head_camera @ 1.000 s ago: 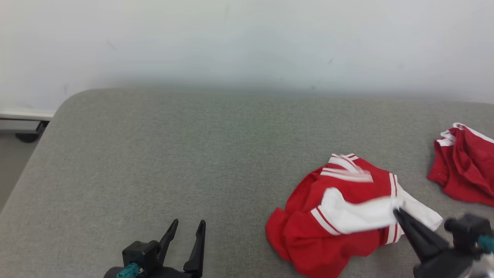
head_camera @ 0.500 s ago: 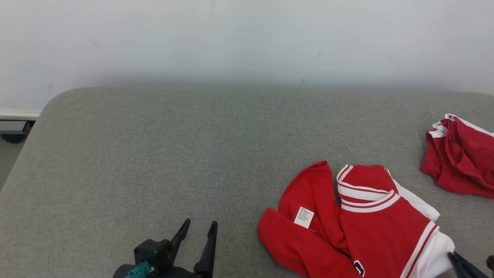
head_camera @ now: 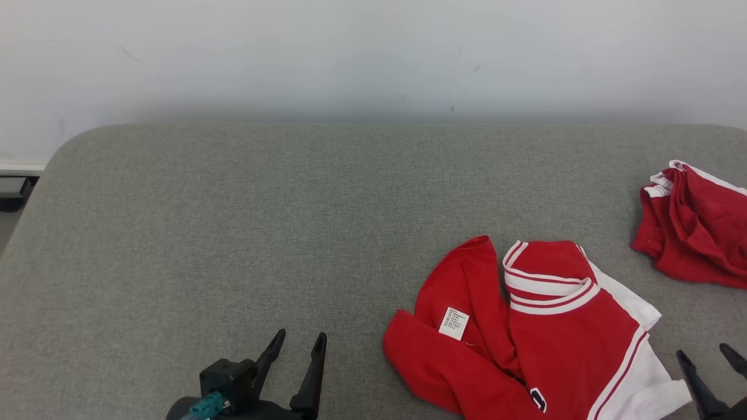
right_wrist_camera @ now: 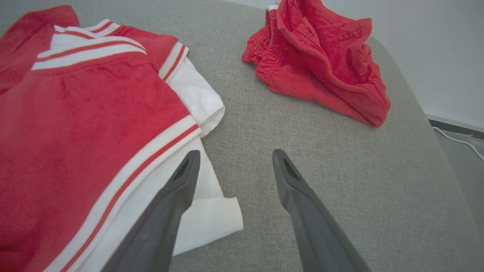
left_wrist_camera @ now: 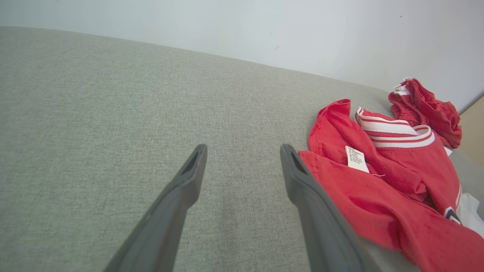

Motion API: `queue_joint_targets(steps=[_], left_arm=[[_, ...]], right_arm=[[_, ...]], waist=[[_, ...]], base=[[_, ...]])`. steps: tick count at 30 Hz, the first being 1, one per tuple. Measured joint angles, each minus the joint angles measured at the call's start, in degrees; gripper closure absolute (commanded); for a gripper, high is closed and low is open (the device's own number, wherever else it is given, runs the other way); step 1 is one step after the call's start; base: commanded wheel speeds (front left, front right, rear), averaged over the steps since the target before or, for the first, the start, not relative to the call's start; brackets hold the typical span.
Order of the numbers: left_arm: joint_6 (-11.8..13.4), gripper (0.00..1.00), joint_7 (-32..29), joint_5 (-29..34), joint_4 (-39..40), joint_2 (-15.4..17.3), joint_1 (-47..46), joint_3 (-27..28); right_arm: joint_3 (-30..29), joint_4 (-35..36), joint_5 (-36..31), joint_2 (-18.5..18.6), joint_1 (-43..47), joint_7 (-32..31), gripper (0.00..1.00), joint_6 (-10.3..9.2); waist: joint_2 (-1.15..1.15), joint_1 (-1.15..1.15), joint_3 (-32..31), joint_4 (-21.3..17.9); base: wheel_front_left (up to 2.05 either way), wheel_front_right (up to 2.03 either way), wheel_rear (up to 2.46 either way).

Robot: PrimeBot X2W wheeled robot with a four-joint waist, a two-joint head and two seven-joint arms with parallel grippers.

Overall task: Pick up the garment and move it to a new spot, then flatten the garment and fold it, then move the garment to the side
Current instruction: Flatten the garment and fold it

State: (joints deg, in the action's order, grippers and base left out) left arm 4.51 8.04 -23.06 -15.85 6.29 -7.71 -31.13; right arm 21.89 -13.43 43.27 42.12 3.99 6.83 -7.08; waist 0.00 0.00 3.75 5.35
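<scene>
Left tool (head_camera: 300, 335) and right tool (head_camera: 702, 351) stand open, empty; the crumpled red-and-white fabric jersey (head_camera: 560, 338) on the grey upholstered bench (head_camera: 233, 221) likely flattens best pulled by opposite hems.

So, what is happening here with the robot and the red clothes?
A two-armed robot is working on a red and white garment, which lies crumpled and not yet flattened on the grey cushion. Its right claw is open by the white sleeve, gripping nothing. The left claw is open too, over bare cushion. A second red garment lies apart.
</scene>
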Motion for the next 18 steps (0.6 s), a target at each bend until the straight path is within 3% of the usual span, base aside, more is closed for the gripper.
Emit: queue_joint_targets(steps=[4, 8, 18], left_arm=[[0.0, 0.00, 0.0, -0.1, 0.3, 0.7, 0.0, 0.8], [-0.1, 0.00, -0.1, 0.0, 0.6, 0.9, -1.1, 0.2], [-5.9, 0.00, -5.4, 1.2, -2.2, 0.2, -9.3, -4.8]], right_arm=[[-2.6, 3.2, 0.0, -0.2, 0.0, 0.8, 0.00, -0.03], [-2.8, 3.8, -0.6, -1.9, 0.1, -2.3, 0.00, -0.04], [-0.7, 2.4, -2.3, -4.0, -2.0, -10.3, 0.00, -0.04]], waist=[[0.00, 0.00, 0.2, -1.2], [0.00, 0.00, 0.7, -2.8], [0.00, 0.00, 3.2, -3.2]], base=[[0.00, 0.00, 0.00], [0.00, 0.00, 0.00], [0.00, 0.00, 0.00]])
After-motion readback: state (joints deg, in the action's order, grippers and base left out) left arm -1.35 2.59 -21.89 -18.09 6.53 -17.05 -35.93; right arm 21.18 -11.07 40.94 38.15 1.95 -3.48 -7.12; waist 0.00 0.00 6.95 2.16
